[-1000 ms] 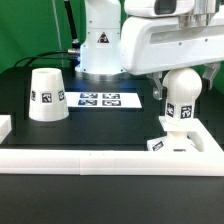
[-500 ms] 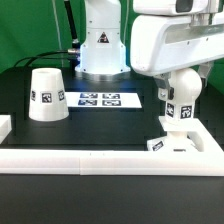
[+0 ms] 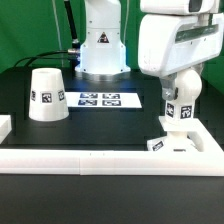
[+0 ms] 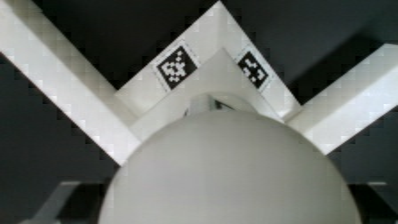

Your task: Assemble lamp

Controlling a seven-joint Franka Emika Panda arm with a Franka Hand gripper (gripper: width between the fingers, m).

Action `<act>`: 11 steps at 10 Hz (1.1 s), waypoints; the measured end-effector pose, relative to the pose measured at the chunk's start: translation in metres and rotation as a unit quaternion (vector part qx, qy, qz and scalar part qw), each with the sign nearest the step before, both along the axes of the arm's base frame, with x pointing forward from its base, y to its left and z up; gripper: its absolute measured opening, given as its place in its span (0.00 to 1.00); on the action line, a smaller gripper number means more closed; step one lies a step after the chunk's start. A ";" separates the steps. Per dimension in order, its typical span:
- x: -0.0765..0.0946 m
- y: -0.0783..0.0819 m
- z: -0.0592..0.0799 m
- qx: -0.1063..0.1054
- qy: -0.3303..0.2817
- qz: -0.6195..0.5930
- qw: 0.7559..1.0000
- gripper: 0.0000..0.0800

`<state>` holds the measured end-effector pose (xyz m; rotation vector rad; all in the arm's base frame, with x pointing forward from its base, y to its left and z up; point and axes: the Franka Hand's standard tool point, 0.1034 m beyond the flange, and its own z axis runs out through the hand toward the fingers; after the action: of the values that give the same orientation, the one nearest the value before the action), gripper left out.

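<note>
The white ball-shaped bulb (image 3: 182, 88) stands upright on the flat square base (image 3: 176, 144) at the exterior view's right. The base sits in the corner of the white wall. My gripper (image 3: 170, 92) is down around the bulb's round head, with a dark finger (image 3: 160, 93) showing beside it. In the wrist view the bulb (image 4: 222, 160) fills the space inside my gripper (image 4: 217, 198). Dark gaps show between the bulb and each finger, so the jaws stand open around it. The base's tagged corner (image 4: 214, 70) shows beyond the bulb. The cone shade (image 3: 46, 94) stands alone at the exterior view's left.
The marker board (image 3: 104, 99) lies flat between the shade and the bulb. A low white wall (image 3: 100, 158) runs along the table's front and turns back at the right (image 3: 205, 135). The arm's base (image 3: 100, 45) stands at the back.
The arm's upper body has swung toward the exterior view's right over the bulb. The bulb, base and shade have not moved.
</note>
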<state>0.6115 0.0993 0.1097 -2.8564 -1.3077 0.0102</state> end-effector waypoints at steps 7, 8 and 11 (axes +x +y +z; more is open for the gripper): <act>0.001 -0.002 0.000 0.010 0.003 -0.199 0.980 0.72; 0.001 -0.002 0.001 0.013 0.003 -0.254 0.967 0.72; 0.000 -0.003 0.002 0.011 0.004 -0.386 0.922 0.72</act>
<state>0.6111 0.0961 0.1116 -3.1145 -0.1020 0.0078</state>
